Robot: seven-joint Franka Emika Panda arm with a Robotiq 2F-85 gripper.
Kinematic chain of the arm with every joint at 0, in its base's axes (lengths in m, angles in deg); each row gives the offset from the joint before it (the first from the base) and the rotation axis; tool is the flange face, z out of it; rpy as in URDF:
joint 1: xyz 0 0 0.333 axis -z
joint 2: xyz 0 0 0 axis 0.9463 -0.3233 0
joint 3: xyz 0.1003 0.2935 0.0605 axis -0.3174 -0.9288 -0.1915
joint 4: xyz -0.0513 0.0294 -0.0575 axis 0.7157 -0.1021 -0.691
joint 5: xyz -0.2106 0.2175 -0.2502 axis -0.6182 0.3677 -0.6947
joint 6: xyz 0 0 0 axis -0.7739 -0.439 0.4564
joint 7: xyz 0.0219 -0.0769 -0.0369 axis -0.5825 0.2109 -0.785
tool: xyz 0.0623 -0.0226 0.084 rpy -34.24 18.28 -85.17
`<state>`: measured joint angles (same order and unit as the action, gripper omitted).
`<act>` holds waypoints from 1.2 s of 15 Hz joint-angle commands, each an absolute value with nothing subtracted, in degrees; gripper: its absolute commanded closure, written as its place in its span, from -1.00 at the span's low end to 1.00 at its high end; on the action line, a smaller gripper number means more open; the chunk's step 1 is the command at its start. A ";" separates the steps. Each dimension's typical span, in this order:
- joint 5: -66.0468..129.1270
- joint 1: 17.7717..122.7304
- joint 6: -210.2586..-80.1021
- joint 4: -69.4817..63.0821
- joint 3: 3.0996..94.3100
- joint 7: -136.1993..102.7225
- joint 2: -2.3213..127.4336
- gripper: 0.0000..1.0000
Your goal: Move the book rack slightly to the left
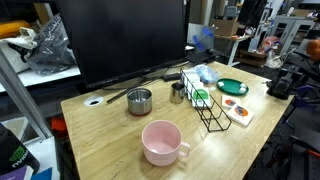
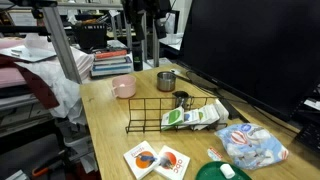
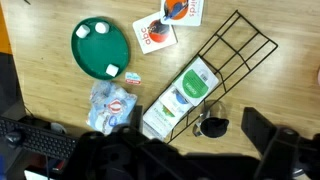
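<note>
The book rack is a long black wire rack lying on the wooden table, and it shows in both exterior views. Green-and-white packets lie in one end of it. In the wrist view the book rack runs diagonally below me. My gripper hangs high above the table near the rack's end, over a small steel cup. Its fingers are spread apart and hold nothing. It touches neither the rack nor the cup.
A pink mug, a steel pot and the steel cup stand beside the rack. A green plate, orange-and-white booklets and a plastic bag lie at its other side. A large black monitor stands along the table's edge.
</note>
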<state>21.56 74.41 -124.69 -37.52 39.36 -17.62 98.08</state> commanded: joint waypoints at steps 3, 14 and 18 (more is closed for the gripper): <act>21.97 73.00 -124.90 -37.07 40.21 -18.24 97.25 -1.00; 32.70 71.79 -130.48 -27.18 41.89 -21.65 78.72 -1.00; 34.69 71.47 -130.68 -26.70 42.76 -21.28 75.67 -1.00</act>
